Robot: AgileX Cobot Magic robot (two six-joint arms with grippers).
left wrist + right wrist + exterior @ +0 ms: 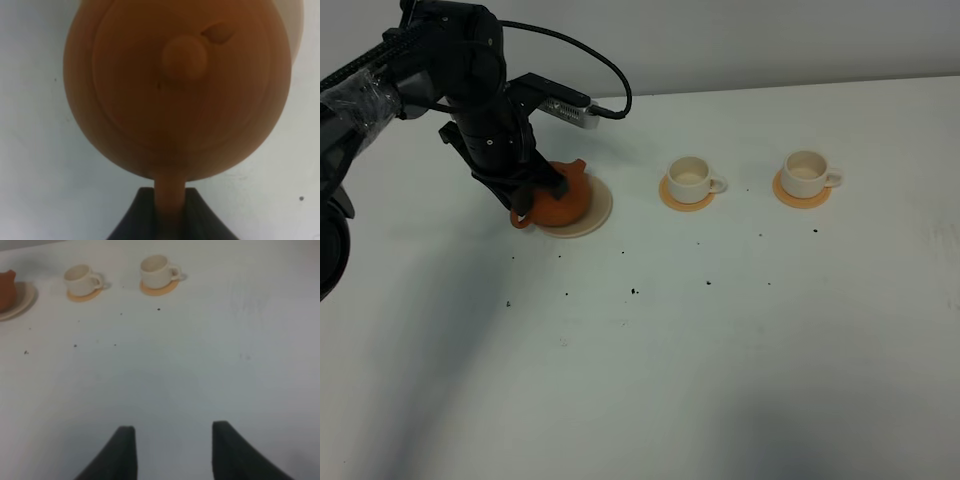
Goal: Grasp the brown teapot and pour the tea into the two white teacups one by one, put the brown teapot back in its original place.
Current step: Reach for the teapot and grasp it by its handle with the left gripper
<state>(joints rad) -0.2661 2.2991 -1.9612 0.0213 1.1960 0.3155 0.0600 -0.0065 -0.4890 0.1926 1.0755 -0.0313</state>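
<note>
The brown teapot (563, 197) is held just above its cream saucer (600, 212) at the left of the table. My left gripper (525, 212) is shut on the teapot's loop handle. The left wrist view is filled by the teapot (177, 85) from above, lid knob in the middle, and its handle is pinched between the dark fingers (197, 215). To the right stand the two white teacups (691, 176) (807, 172), each on an orange coaster. My right gripper (172, 440) is open over bare table, far from the teacups (79, 279) (156, 270). No tea is visible.
Small dark specks dot the white tabletop (650, 330) in front of the teapot and cups. The left arm's black cable (605, 70) loops above the saucer. The table's far edge meets a pale wall.
</note>
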